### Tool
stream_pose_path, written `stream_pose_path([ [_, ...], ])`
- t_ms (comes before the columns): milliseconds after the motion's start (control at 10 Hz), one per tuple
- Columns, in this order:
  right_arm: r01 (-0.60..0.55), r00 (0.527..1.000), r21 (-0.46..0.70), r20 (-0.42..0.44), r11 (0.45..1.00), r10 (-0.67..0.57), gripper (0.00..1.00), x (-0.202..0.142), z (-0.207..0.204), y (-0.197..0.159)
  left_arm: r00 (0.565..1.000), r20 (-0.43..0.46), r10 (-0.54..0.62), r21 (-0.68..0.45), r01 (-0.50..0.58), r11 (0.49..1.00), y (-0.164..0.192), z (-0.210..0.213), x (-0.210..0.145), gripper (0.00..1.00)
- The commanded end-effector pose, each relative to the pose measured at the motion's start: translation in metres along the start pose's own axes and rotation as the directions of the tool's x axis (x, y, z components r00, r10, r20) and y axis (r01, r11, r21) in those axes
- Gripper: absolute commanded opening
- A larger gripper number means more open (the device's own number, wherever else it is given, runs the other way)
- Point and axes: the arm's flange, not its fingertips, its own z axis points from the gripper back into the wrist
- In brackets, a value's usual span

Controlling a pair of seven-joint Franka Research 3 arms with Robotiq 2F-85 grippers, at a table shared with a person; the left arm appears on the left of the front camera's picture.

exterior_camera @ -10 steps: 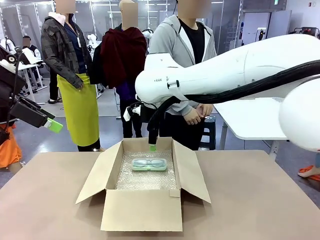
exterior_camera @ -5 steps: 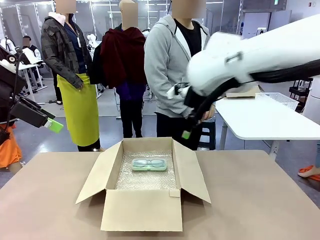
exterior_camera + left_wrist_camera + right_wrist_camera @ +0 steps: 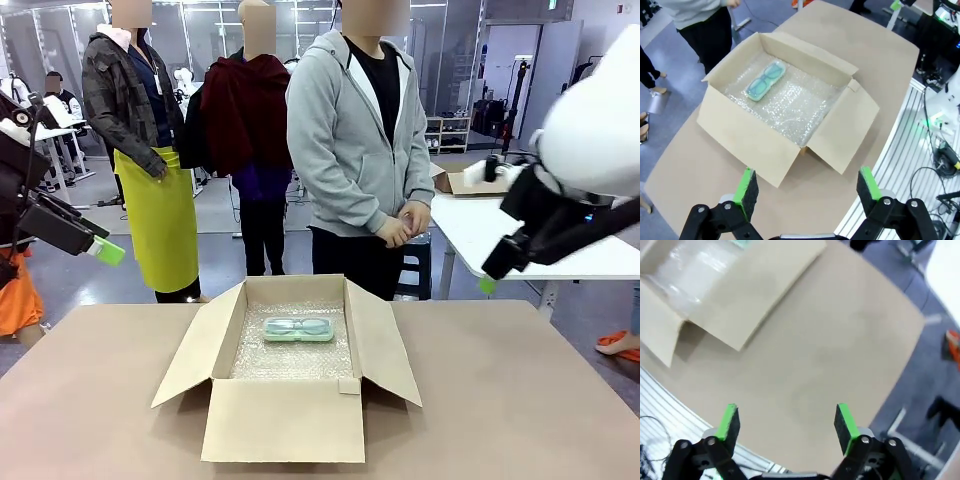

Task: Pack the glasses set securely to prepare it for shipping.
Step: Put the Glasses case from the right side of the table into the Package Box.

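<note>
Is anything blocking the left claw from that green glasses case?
Nothing visible: the mint green glasses case lies uncovered on bubble wrap in the open brown cardboard box, in view of the open left gripper.

The box (image 3: pixel 285 420) is plain brown cardboard, matt all over. Its lining of wrap (image 3: pixel 290 360) is clear plastic, bubbled and glinting. The case (image 3: pixel 298 329) is smooth, translucent mint-green plastic with a soft sheen. The surface (image 3: pixel 500 400) is tan, smooth and matt. The left tool (image 3: pixel 807 186) and right tool (image 3: pixel 787 422) are matt black, and their pads (image 3: pixel 746 187) are bright green and dull, like rubber. The arm (image 3: pixel 600 130) has a glossy white shell. The person's hoodie (image 3: pixel 330 150) is soft grey cloth.
</note>
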Motion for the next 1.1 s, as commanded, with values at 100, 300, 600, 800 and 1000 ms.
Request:
stream_pose_path([
  [100, 0.266, 0.964, -0.017, 0.002, 0.964, -0.266, 0.95, -0.04, -0.015, -0.015, 1.0, 0.004, -0.004, -0.004, 0.004, 1.0, 0.0, 0.001, 0.0, 1.0],
  [300, 0.295, 0.955, -0.01, 0.03, 0.955, -0.295, 0.95, -0.045, -0.015, -0.014, 1.0, 0.004, -0.004, -0.004, 0.004, 1.0, 0.0, 0.001, 0.0, 1.0],
  [600, 0.267, 0.964, -0.003, -0.013, 0.964, -0.267, 0.95, -0.047, -0.017, -0.023, 1.0, 0.004, -0.004, -0.004, 0.004, 1.0, 0.0, 0.001, 0.0, 1.0],
  [800, 0.267, 0.964, -0.003, -0.013, 0.964, -0.267, 0.95, -0.047, -0.017, -0.023, 1.0, 0.004, -0.004, -0.004, 0.004, 1.0, 0.0, 0.001, 0.0, 1.0],
  [1000, 0.267, 0.964, -0.003, -0.013, 0.964, -0.267, 0.95, -0.047, -0.017, -0.023, 1.0, 0.004, -0.004, -0.004, 0.004, 1.0, 0.0, 0.001, 0.0, 1.0],
])
